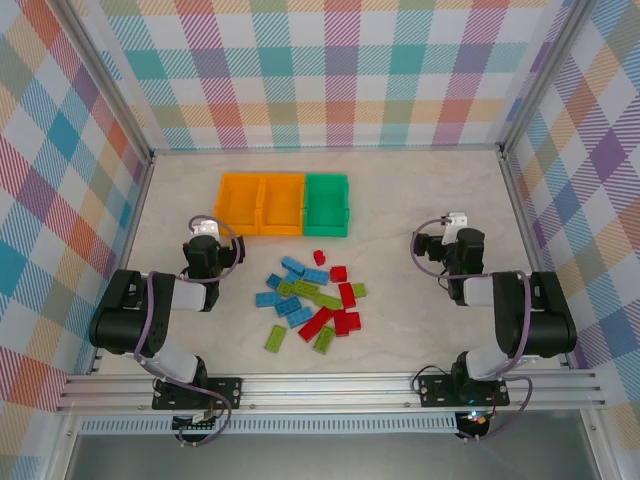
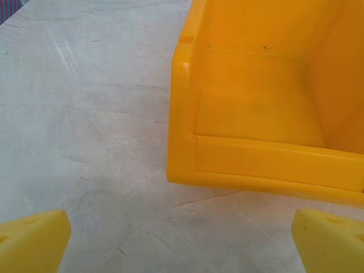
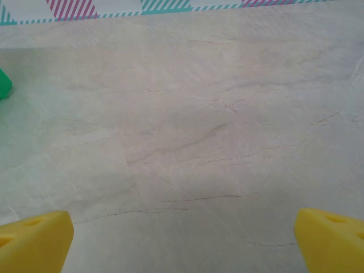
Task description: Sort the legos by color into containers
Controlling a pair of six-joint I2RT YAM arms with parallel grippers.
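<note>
Several red, blue and lime green legos (image 1: 312, 300) lie scattered in the middle of the table, between the two arms. Three joined bins stand behind them: two orange (image 1: 260, 203) and one green (image 1: 327, 204), all empty. My left gripper (image 1: 205, 232) sits left of the pile, open, facing the near left corner of the left orange bin (image 2: 267, 114). Its yellow fingertips (image 2: 34, 242) stand wide apart over bare table. My right gripper (image 1: 455, 224) is right of the pile, open, with nothing between its fingertips (image 3: 330, 239). A corner of the green bin (image 3: 4, 84) shows at the left.
Checked walls enclose the table on three sides. Metal frame posts (image 1: 510, 160) stand at the back corners. Bare marbled tabletop (image 3: 187, 136) lies in front of the right gripper and left of the orange bin.
</note>
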